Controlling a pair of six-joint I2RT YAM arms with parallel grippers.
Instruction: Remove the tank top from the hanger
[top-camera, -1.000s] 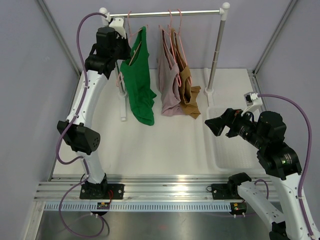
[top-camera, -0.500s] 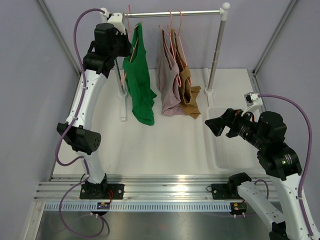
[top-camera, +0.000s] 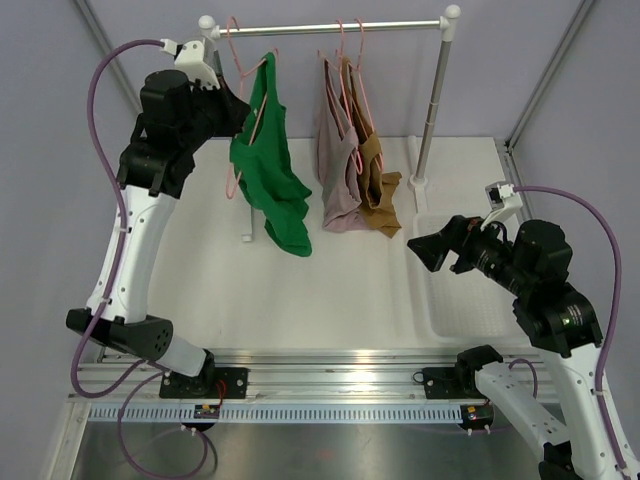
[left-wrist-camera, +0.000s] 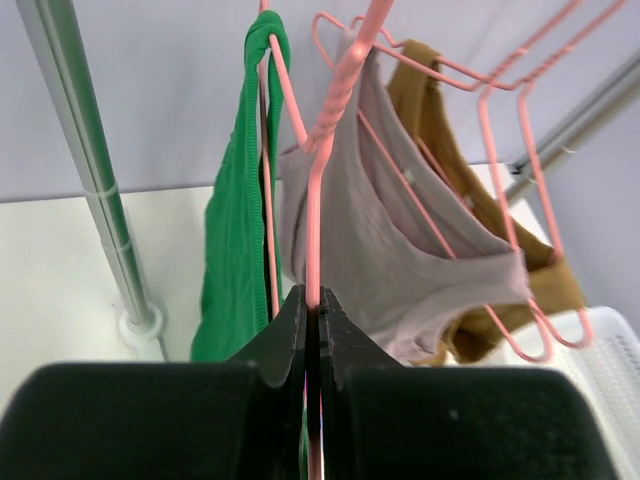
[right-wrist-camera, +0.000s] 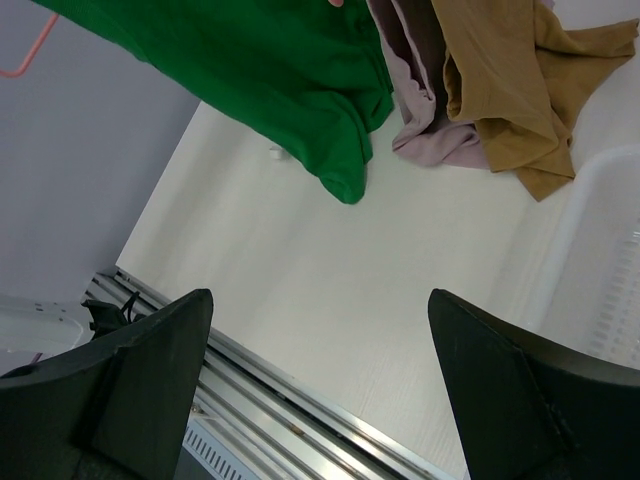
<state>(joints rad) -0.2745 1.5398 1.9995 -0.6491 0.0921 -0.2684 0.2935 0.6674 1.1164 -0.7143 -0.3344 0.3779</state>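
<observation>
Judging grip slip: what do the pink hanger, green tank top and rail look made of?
The pink hanger: thin wire, seemingly plastic-coated, smooth; its neck is twisted. The green tank top: soft matte knit, perhaps cotton; it drapes in folds. The rail: metal tube, likely steel; it glints.

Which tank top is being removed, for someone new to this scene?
Find the clothes rail at the back of the table. Of three tank tops along it, take the leftmost, its pink hanger clamped by the left gripper. It is the green tank top; its neighbours are a mauve top and a tan top.
</observation>
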